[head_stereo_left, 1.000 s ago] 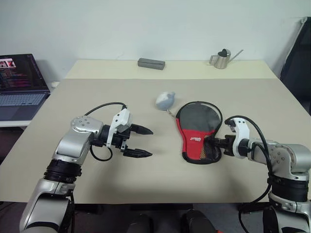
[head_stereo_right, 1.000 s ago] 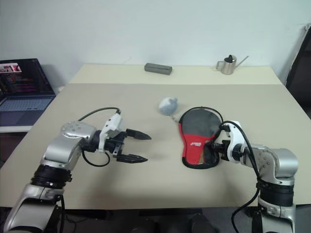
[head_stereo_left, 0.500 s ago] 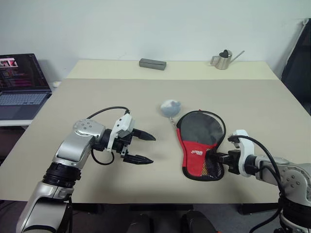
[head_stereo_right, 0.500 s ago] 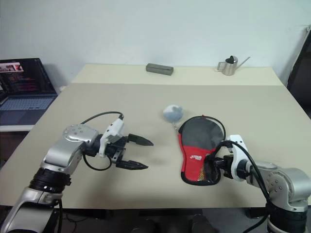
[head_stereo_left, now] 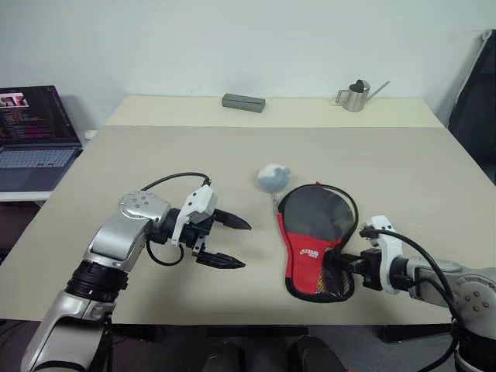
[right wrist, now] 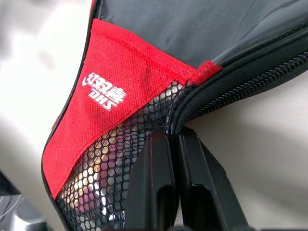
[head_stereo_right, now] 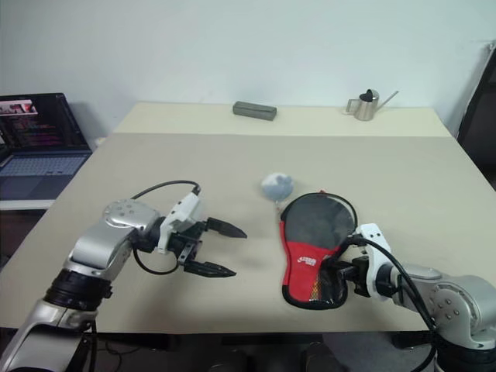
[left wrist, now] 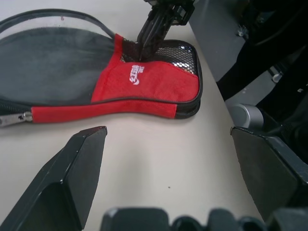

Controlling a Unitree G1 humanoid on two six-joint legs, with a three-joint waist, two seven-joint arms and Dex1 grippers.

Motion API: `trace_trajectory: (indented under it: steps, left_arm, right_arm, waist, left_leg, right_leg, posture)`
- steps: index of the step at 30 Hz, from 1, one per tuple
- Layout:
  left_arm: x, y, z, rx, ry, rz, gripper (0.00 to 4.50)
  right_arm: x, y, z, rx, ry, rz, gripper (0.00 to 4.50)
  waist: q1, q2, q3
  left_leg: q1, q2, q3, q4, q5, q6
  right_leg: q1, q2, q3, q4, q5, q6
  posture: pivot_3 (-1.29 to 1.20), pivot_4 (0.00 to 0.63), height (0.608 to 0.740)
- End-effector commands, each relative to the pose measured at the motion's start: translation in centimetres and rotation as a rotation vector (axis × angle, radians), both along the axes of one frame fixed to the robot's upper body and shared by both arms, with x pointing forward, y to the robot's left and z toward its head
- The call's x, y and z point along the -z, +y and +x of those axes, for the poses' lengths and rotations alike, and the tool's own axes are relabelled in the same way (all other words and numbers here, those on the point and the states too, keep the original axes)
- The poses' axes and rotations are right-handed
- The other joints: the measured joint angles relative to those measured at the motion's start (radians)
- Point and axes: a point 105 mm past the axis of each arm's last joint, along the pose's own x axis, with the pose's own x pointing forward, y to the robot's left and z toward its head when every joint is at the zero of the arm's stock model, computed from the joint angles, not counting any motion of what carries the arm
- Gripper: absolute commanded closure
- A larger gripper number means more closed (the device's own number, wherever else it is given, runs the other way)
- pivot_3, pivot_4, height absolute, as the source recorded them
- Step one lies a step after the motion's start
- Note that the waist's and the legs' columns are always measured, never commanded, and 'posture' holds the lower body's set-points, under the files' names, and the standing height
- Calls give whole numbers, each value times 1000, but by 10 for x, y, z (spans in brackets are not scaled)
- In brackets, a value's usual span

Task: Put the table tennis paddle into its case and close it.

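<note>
The case (head_stereo_left: 315,240) lies flat near the desk's (head_stereo_left: 139,155) front edge, its long axis running front to back with the red mesh end nearest and the round black end pointing away. The right end effector (head_stereo_left: 341,264) reaches in from the right, fingers pinched shut on the case's mesh corner, while the left end effector (head_stereo_left: 232,243) hovers well to the left, fingers spread wide and empty. Beyond sit a grey-blue lump (head_stereo_left: 272,177), then a grey block (head_stereo_left: 243,102) and small metal watering can (head_stereo_left: 356,94) by the wall.

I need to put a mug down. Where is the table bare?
Bare: the wide stretch between the grey block and the left pincer, and right of the case below the watering can. Crowded: around the case, with the grey-blue lump and right pincer.
</note>
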Motion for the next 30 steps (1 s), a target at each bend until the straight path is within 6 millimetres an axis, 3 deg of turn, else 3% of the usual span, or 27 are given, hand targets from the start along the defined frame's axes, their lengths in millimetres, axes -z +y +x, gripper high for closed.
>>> trace_trajectory:
  steps: [1,22,30]
  left_arm:
    - [-6,-2,-10,73,5,-3,0]
    - [-1,-5,-26,168,39,41,0]
    - [-2,-7,-22,147,33,33,0]
  right_arm:
    - [-2,10,-13,-80,6,6,4405]
    - [4,-2,-44,-91,67,-18,4405]
    - [6,-1,-33,-36,51,-33,4405]
  waist:
    - [0,0,0]
    - [5,0,0]
    - [4,0,0]
  left_leg:
    - [0,0,0,0,0,0]
    - [0,0,-1,0,0,0]
    - [0,0,-1,0,0,0]
  right_leg:
    - [0,0,0,0,0,0]
    - [2,0,0,-2,0,0]
    - [2,0,0,-2,0,0]
  posture:
    - [0,150,740]
    - [0,150,740]
    - [0,150,740]
